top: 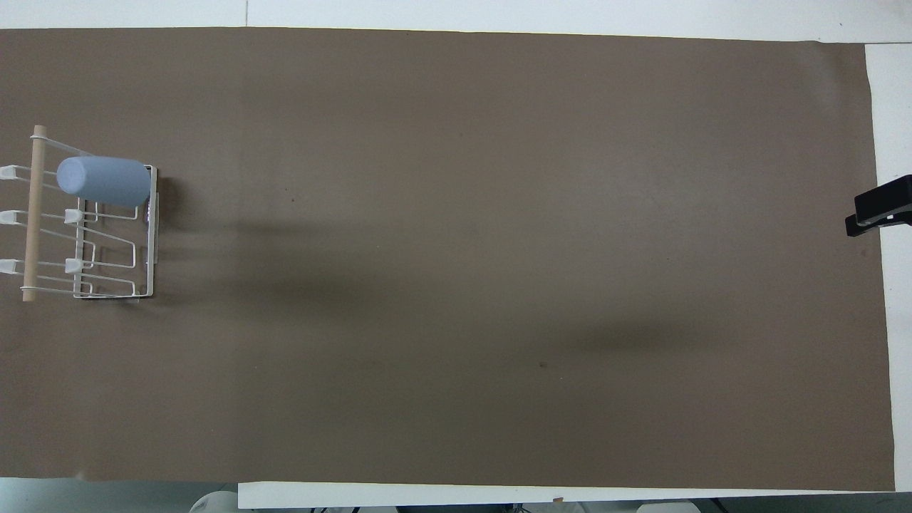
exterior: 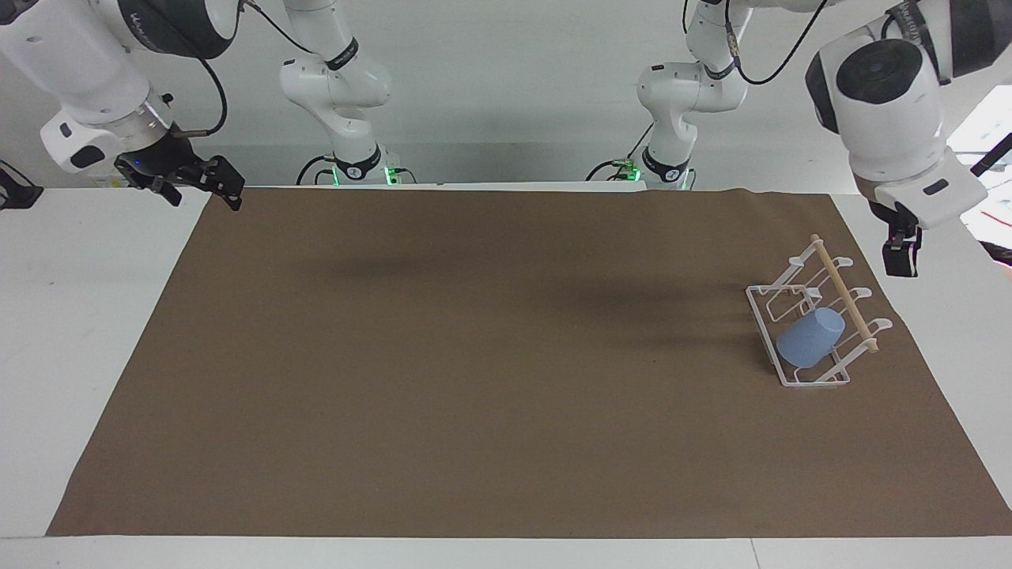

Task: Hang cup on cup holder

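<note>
The cup [exterior: 809,338] is seen slanted on a prong of the cup holder [exterior: 814,379], at the rack's end farther from the robots, toward the left arm's end of the brown mat [exterior: 474,356]. At about one o'clock from the rack in the facing view, the left gripper [exterior: 901,257] is raised with nothing held and its fingers spread. The right gripper [exterior: 207,183], at about ten o'clock, is held spread and empty over the mat's corner.

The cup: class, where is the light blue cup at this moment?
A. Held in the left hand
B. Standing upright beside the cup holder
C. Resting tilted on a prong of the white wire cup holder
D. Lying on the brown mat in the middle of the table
C: the cup sits slanted on the cup holder, with neither hand touching it.
</note>
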